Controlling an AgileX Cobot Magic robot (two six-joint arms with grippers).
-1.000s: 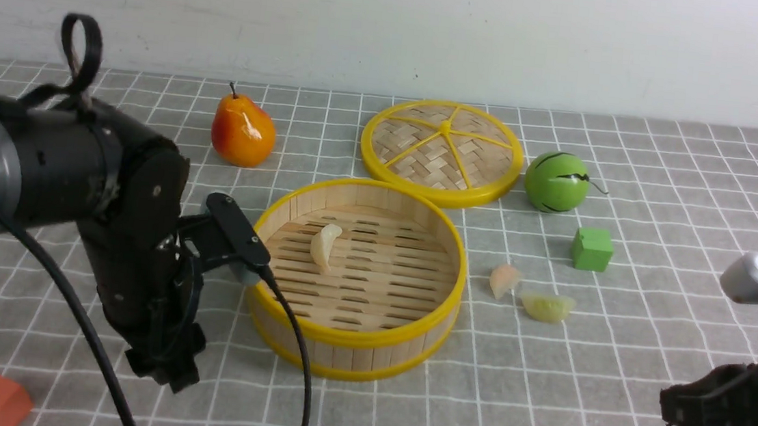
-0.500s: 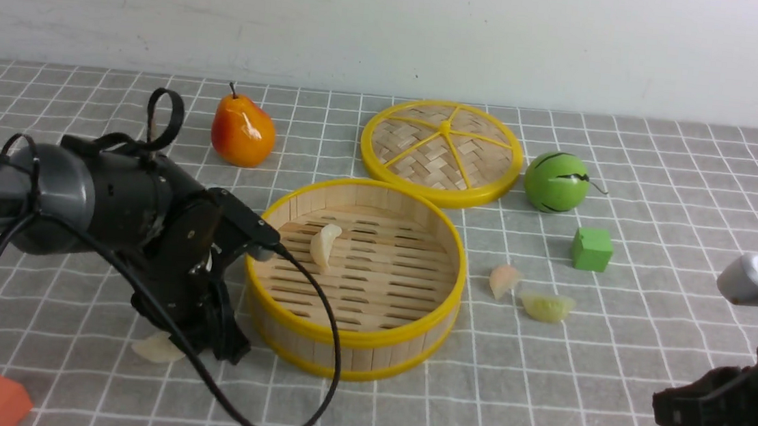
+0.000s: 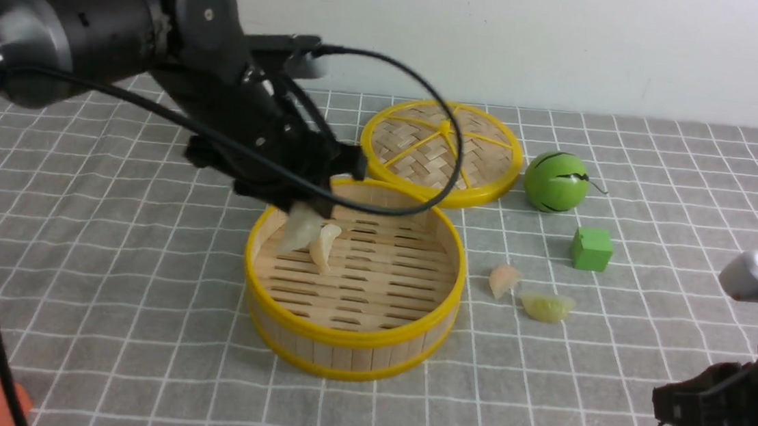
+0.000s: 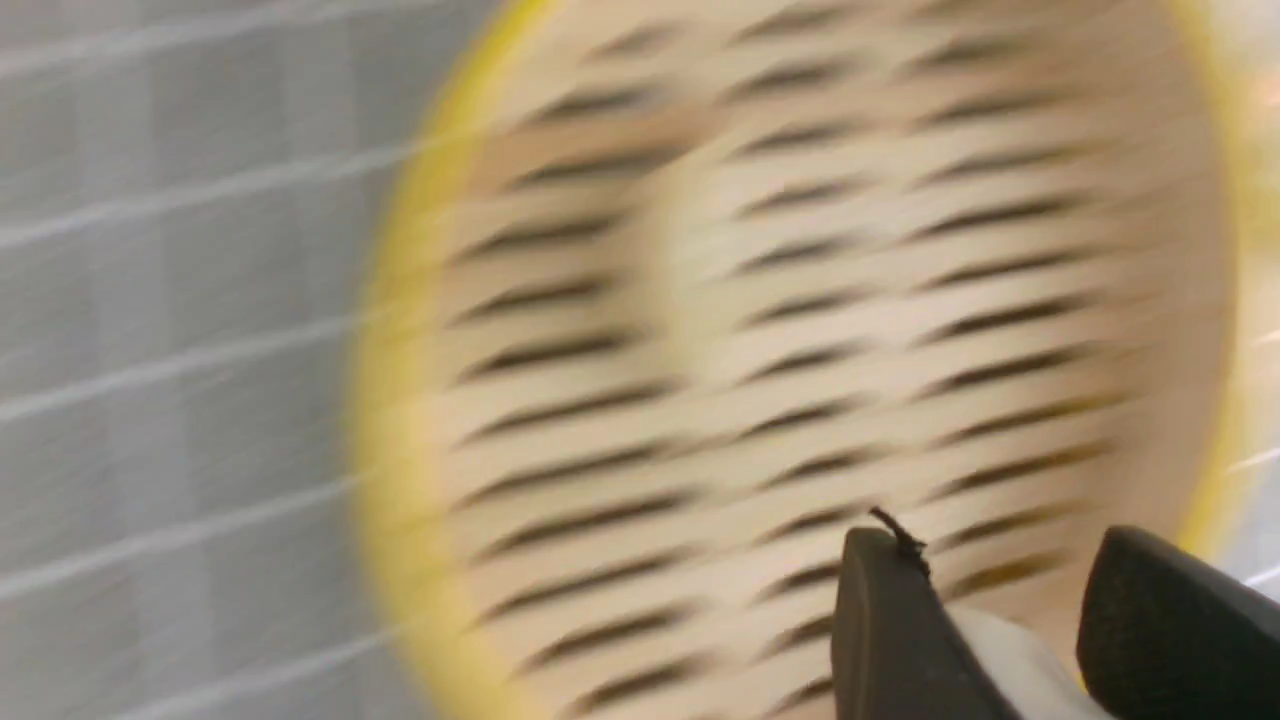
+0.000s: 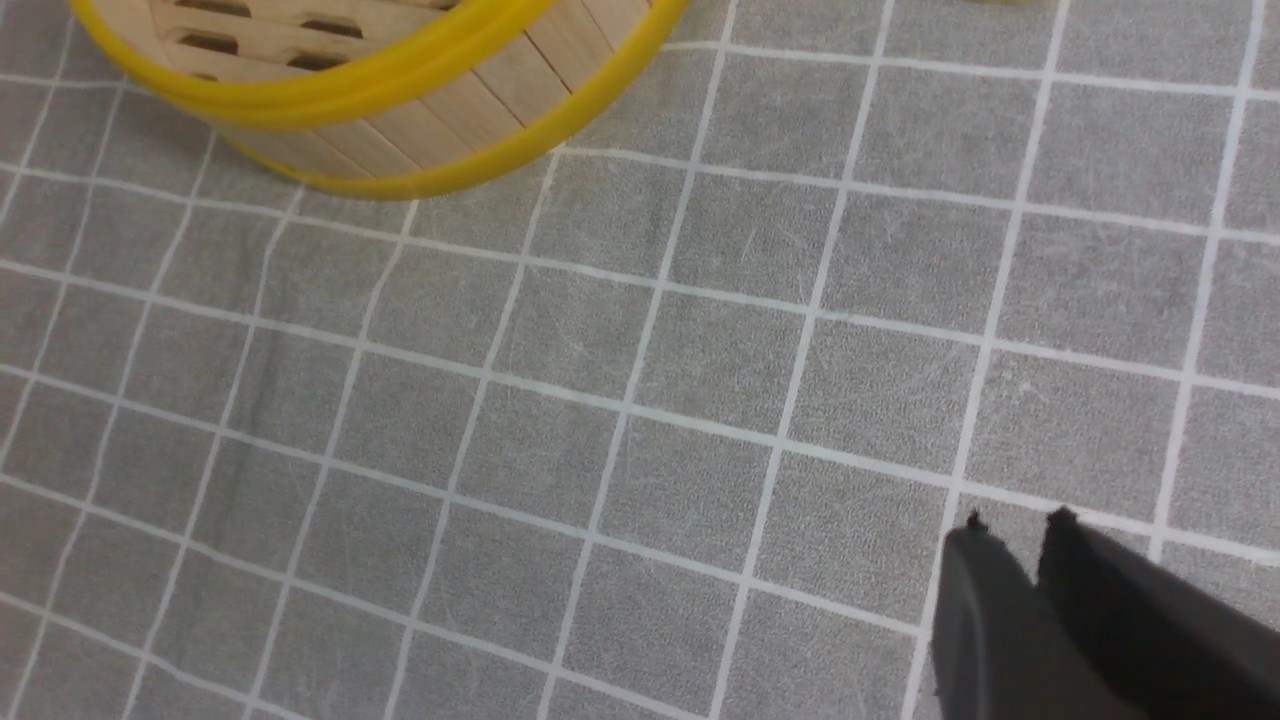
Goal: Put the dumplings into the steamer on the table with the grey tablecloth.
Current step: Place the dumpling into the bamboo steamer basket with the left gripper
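1. Nearest, right gripper (image 5: 1015, 525): pinched almost shut, empty, over the grey tablecloth (image 3: 142, 254).
2. Mid-table, steamer (image 3: 347, 337); right of it on the cloth, pink dumpling (image 3: 504, 279) and green dumpling (image 3: 547, 307), close together.
3. On the slats, whitish dumpling (image 3: 325, 246).
4. Above the steamer's left side, left gripper (image 4: 1003, 575): partly closed, clamping a second whitish dumpling (image 3: 299, 228).

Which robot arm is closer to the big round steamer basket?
Left. The left tool hangs just above the steamer, over its left side, pinching a whitish dumpling. The right tool hovers over the grey tablecloth, off to the steamer's right, nearer the camera.
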